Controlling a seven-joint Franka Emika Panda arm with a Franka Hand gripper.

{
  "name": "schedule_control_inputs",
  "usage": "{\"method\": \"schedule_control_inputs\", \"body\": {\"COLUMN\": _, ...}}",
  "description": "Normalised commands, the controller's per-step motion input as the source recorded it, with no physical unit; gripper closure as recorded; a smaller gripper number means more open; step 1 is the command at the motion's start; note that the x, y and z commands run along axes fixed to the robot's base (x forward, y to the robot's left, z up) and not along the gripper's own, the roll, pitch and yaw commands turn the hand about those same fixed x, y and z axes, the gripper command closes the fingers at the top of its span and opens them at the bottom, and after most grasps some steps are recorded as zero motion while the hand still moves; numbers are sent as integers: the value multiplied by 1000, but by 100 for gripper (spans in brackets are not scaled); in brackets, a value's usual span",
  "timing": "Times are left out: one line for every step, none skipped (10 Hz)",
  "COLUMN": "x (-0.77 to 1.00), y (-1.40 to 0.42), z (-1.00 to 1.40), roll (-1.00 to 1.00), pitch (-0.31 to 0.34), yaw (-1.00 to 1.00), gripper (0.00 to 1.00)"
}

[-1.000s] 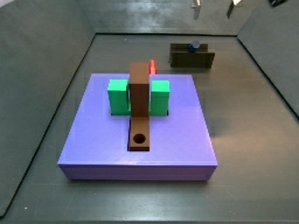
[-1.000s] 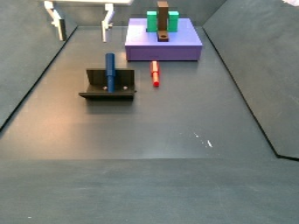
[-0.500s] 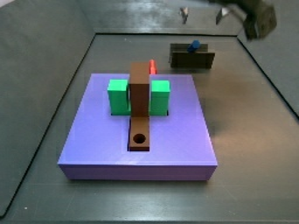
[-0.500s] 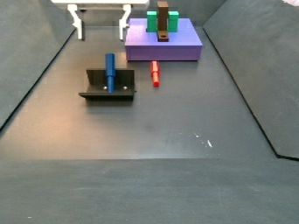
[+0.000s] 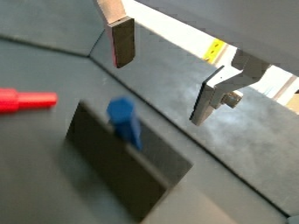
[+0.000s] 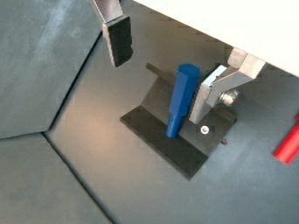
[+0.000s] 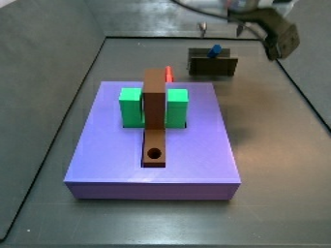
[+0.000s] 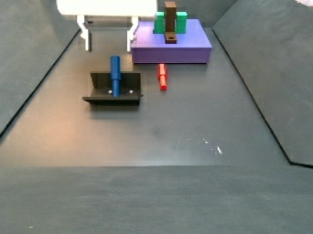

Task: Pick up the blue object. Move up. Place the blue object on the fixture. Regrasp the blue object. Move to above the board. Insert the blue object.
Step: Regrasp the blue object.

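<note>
The blue object (image 8: 116,75) stands leaning in the fixture (image 8: 113,95), its top end showing in a side view (image 7: 216,50) above the fixture (image 7: 214,66). My gripper (image 8: 110,43) hangs open above and just behind it, apart from it, with nothing between the fingers. In both wrist views the blue object (image 6: 181,101) (image 5: 124,121) lies below the open gripper (image 6: 158,89) (image 5: 162,87), nearer one finger (image 6: 208,96). The board (image 7: 162,145) lies apart from the fixture.
A red peg (image 8: 163,79) lies on the floor between fixture and board, also seen in a wrist view (image 5: 26,100). On the board stand two green blocks (image 7: 131,107) and a brown bar (image 7: 155,116) with a round hole. Grey walls enclose the floor.
The gripper has moved from the far corner toward the fixture and come lower, staying open. The blue object and the red peg have not moved.
</note>
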Motion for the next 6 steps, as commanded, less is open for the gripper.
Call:
{"method": "schedule_control_inputs", "body": {"x": -3, "y": 0, "z": -343, "roll": 57, "pitch": -131, "yaw": 231, "gripper": 0}}
{"method": "schedule_control_inputs", "body": {"x": 11, "y": -103, "z": -303, "roll": 83, "pitch": -137, "yaw": 269, "gripper": 0}}
{"method": "schedule_control_inputs", "body": {"x": 0, "y": -231, "z": -289, "roll": 237, "pitch": -129, "yaw": 246, "gripper": 0}}
{"method": "schedule_control_inputs", "body": {"x": 0, "y": -314, "z": -326, "roll": 454, "pitch": -71, "yaw": 186, "gripper": 0}}
{"method": "schedule_control_inputs", "body": {"x": 0, "y": -214, "z": -271, "roll": 437, "pitch": -23, "yaw": 94, "gripper": 0}}
{"method": "schedule_control_inputs", "body": {"x": 0, "y": -69, "z": -243, "roll": 337, "pitch": -40, "yaw": 0, "gripper": 0}}
